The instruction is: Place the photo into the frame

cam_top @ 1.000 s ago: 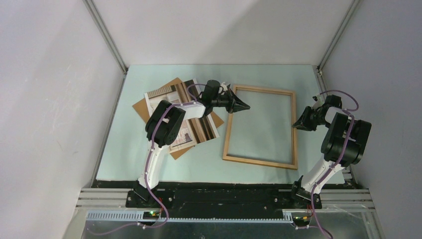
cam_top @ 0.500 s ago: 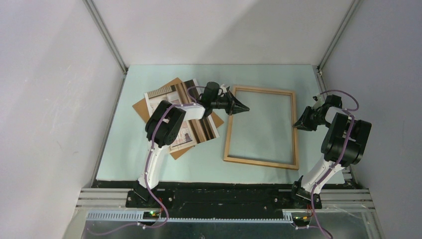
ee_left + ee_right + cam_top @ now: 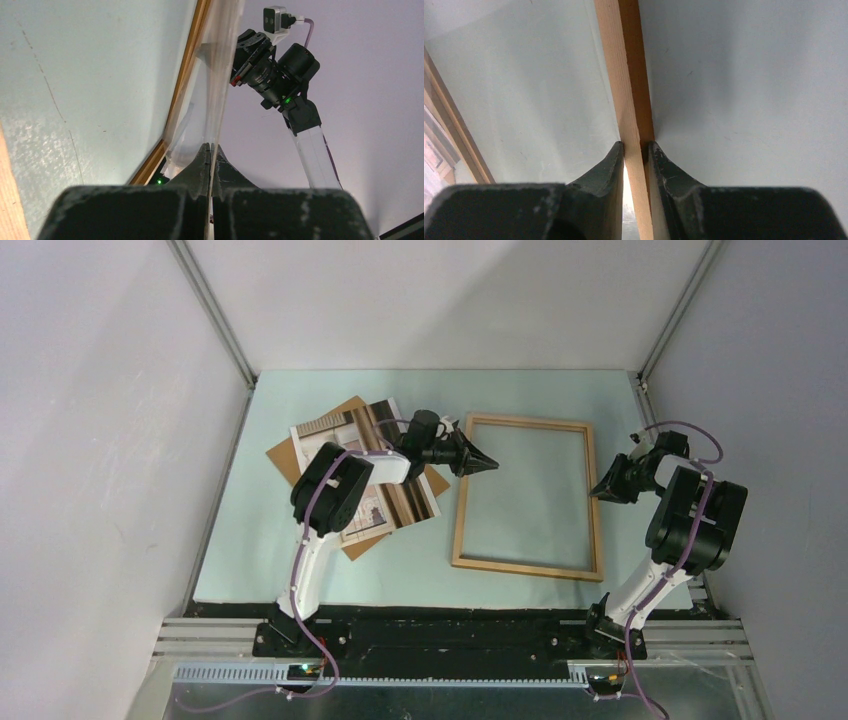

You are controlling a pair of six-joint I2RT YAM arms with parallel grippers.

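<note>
The pale green table (image 3: 530, 390) carries the frame (image 3: 525, 567), flat, right of centre. The photo (image 3: 330, 432) lies face up at its 9 o'clock, on a brown backing board (image 3: 282, 455). The right gripper (image 3: 596, 490) clamps the frame's 3 o'clock rail. The left gripper (image 3: 492, 462) pinches a clear sheet (image 3: 212, 100) near the 10 o'clock corner.

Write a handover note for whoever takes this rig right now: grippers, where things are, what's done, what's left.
Left gripper: shut on a thin clear sheet, just inside the frame's left rail.
Right gripper: shut on the right rail of the frame.
Photo: face up on the brown backing board, left of the frame, partly under the left arm.
Done: frame is held; nothing is loaded.
Left: deal with the clear sheet, then pick up the photo and seat it in the frame.
</note>
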